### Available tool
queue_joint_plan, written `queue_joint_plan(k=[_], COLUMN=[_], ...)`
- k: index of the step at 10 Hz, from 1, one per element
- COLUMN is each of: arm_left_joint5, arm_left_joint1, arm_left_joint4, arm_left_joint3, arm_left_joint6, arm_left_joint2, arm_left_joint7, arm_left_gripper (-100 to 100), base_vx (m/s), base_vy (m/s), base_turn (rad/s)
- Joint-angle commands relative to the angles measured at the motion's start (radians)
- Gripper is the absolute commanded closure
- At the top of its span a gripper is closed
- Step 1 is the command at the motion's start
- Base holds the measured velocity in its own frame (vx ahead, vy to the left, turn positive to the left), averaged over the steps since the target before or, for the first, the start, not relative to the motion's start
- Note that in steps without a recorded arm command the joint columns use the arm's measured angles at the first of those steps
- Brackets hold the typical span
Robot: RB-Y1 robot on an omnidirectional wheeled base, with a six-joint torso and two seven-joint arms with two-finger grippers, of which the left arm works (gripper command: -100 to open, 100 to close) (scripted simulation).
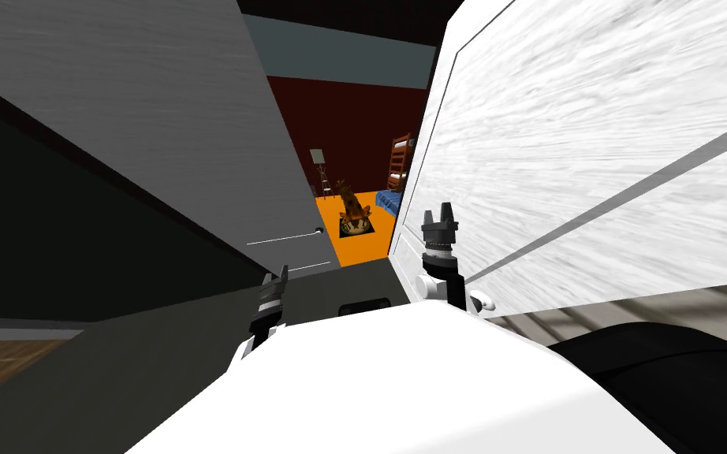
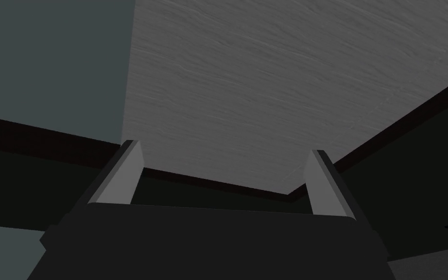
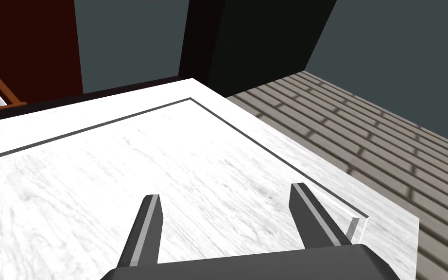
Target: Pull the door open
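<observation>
a: place of the white door (image 1: 590, 158) against the right gripper (image 1: 438, 217)?

b: standing wide open on the right side, white and grained, framed by a thin dark groove. raised just beside its near edge in the head view, tips pointing up along the leaf. seen from the right wrist, lying flat and close behind the blades, near one corner of the panel.

a: touching?

b: cannot tell.

a: grip of that hand?

b: spread about a third of the view apart, fingers (image 3: 146, 228) bare, clasping nothing.

a: and the left gripper (image 1: 277, 277)?

b: lower and off to the left, well apart from the door, near a grey grained panel (image 1: 157, 118). likewise parted wide and empty, aimed at that panel.

a: through the opening?

b: an orange floor (image 1: 370, 240), a brown bunk bed (image 1: 401, 161) by a dark red wall (image 1: 330, 110), a brown figure (image 1: 348, 201) on a small dark mat (image 1: 354, 228).

a: any lettering there?

b: marks on the mat, too small to read.

a: past the door's far edge?

b: a grey brick-patterned surface (image 3: 364, 136), seen from the right wrist.
</observation>
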Motion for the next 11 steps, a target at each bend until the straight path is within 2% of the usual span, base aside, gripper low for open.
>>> queue_joint_plan(k=[1,11], arm_left_joint5=[-0.014,-0.094], arm_left_joint1=[-0.009,-0.050], arm_left_joint4=[0.042,0.254], arm_left_joint3=[0.016,0.093], arm_left_joint6=[-0.013,-0.076], arm_left_joint2=[0.004,0.006], arm_left_joint7=[-0.029,-0.191], arm_left_gripper=[-100,-100], base_vx=[0.123,0.106], base_vy=[0.000,0.000], base_turn=[-0.125,-0.098])
